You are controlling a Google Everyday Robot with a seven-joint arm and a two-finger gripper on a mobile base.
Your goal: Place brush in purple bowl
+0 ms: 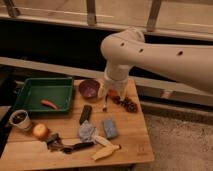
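One black brush [77, 146], hand [106, 93] near purple bowl [89, 90]

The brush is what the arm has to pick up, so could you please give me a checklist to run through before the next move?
1. Brush lies flat near the table's front edge, nothing on top of it: ok.
2. Gripper open and empty: ok.
3. Gripper above the brush: not ok; it hangs at the far side, in front of the orange bowl.
4. Purple bowl upright, nothing seen inside: ok.
5. Room around the brush: not ok; the grey cloth and banana lie close.
6. Brush's left end free of the clutter there: cannot tell.
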